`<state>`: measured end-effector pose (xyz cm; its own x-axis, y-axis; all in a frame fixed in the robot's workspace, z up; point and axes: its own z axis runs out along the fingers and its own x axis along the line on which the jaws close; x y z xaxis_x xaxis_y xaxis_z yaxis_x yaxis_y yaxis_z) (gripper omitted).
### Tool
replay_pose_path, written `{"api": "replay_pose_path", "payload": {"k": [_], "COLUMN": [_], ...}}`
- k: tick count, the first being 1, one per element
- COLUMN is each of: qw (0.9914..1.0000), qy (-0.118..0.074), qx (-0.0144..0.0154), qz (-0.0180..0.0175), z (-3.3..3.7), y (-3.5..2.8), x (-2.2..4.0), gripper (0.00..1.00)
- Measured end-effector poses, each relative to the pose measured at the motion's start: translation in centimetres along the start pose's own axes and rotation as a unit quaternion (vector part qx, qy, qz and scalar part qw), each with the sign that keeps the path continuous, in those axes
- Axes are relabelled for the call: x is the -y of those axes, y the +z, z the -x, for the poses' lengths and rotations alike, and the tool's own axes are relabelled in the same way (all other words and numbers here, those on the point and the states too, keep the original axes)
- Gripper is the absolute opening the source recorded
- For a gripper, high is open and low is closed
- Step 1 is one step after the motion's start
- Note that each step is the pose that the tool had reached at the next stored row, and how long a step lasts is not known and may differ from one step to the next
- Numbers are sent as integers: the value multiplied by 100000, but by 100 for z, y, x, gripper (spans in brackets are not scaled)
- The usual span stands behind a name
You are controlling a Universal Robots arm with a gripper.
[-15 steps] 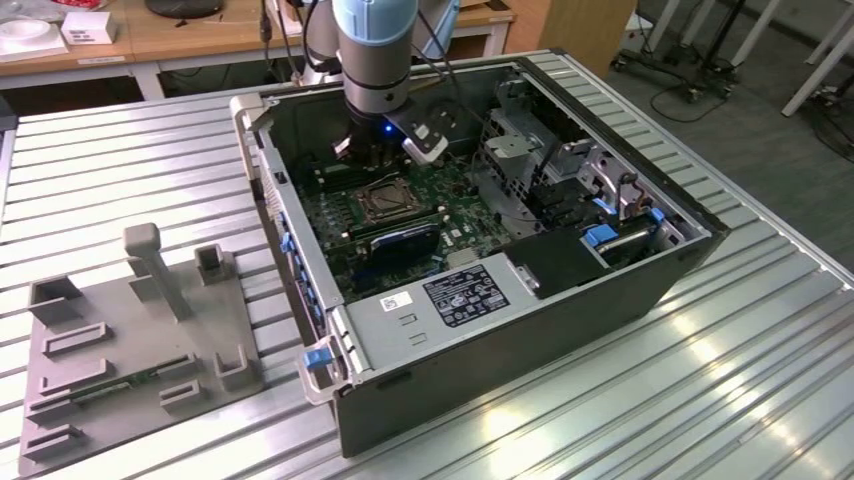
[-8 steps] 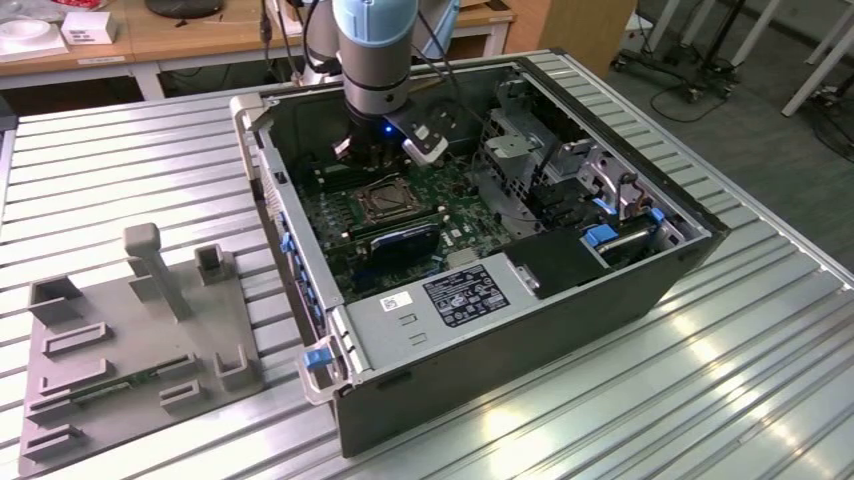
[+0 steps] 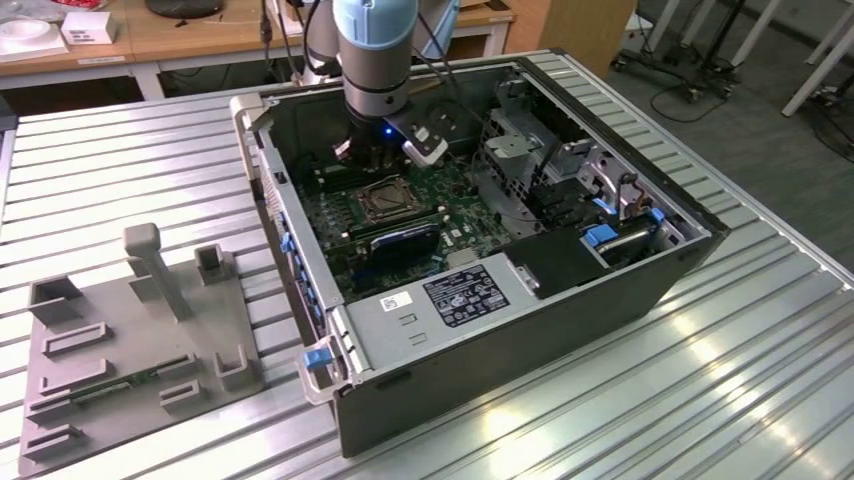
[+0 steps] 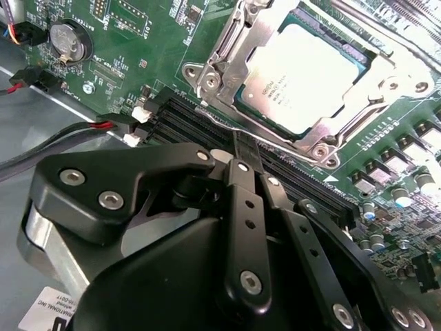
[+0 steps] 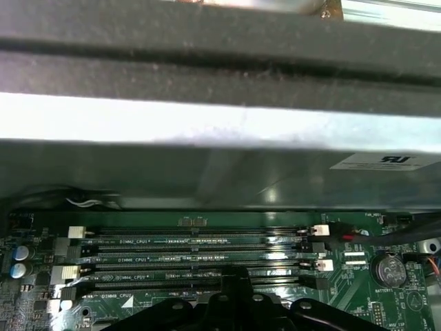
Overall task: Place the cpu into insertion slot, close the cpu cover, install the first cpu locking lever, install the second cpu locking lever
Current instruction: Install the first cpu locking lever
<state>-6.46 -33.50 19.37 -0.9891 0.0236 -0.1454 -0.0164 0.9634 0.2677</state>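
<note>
Small silvery-beige square cpu [image 4: 310, 79] seated in dark square insertion slot [image 3: 384, 200], mid green motherboard [image 4: 131, 41], clear of board edges. Thin silvery square-frame cpu cover [image 4: 227, 52] down flat around chip. Black gripper [image 4: 242, 141] fingers together, nothing visibly clamped, tips over long black memory slots [image 5: 200, 252] just beside socket edge. Contact with board: cannot tell.
</note>
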Motion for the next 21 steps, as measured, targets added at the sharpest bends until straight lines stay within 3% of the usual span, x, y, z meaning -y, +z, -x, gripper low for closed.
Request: {"api": "replay_pose_path", "payload": {"k": [21], "qw": [100000], "qy": [2], "qx": [-2], "qz": [-5], "z": [-7], "y": [45], "x": [13], "gripper": [11]}}
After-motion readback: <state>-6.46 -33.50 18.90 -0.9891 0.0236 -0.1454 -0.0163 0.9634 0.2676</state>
